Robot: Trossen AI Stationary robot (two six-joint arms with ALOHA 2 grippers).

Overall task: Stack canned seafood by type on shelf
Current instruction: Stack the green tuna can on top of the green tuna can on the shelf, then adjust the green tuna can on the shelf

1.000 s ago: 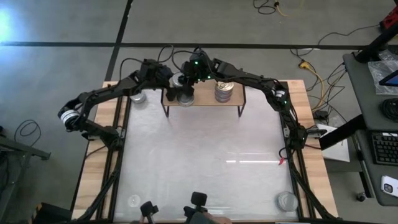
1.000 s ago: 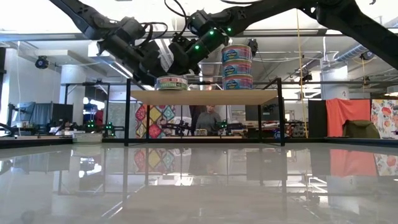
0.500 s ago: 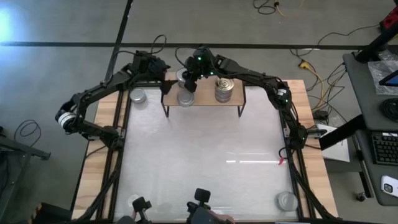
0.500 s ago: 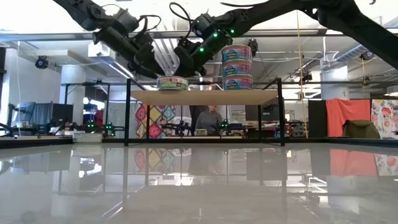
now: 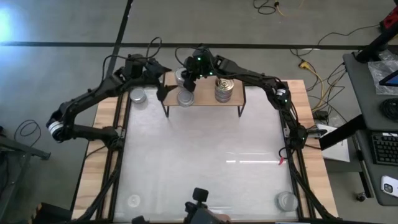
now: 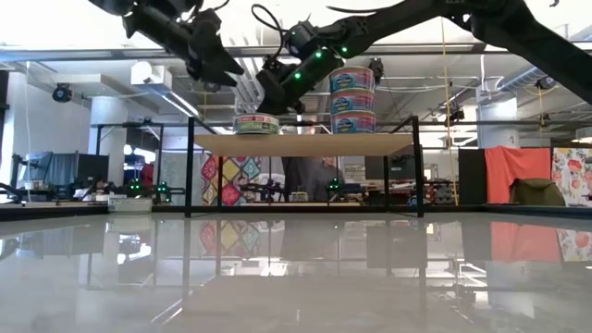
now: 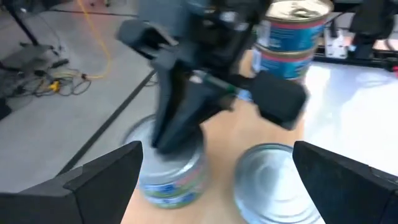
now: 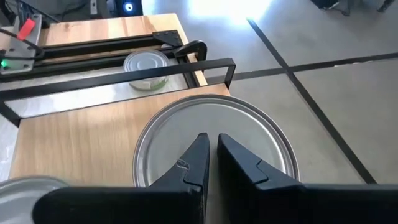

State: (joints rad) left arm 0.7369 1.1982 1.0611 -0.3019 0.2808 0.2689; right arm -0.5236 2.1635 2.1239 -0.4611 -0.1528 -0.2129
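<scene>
The shelf (image 5: 205,101) stands at the table's far middle. On its right part is a stack of three blue-labelled tins (image 6: 352,97) with a gold top (image 5: 224,86). On its left part two silver-topped tins stand on their bases, a near one (image 5: 185,97) and a far one (image 8: 214,134). My right gripper (image 8: 211,142) is shut right over the far tin's top. My left gripper (image 6: 225,67) is open, up and to the left of the shelf's left end, with nothing between its fingers (image 7: 106,180). My right gripper's shut fingers (image 7: 171,127) point slantwise down at the middle of the far silver tin's top (image 8: 249,134), coming from the table's right. The tin stands upright on the shelf. Whether the fingertips touch the top or stay just above it, I cannot tell.
Another silver-topped tin (image 5: 137,95) stands on the table just left of the shelf. One more tin (image 5: 287,200) stands at the table's near right corner. A black frame (image 5: 118,155) runs along the table's sides. The broad white middle of the table lies in front of the shelf.
My left gripper, open throughout, has risen and drawn back from the near silver tin toward the table's left edge. That tin stays standing on the shelf.
</scene>
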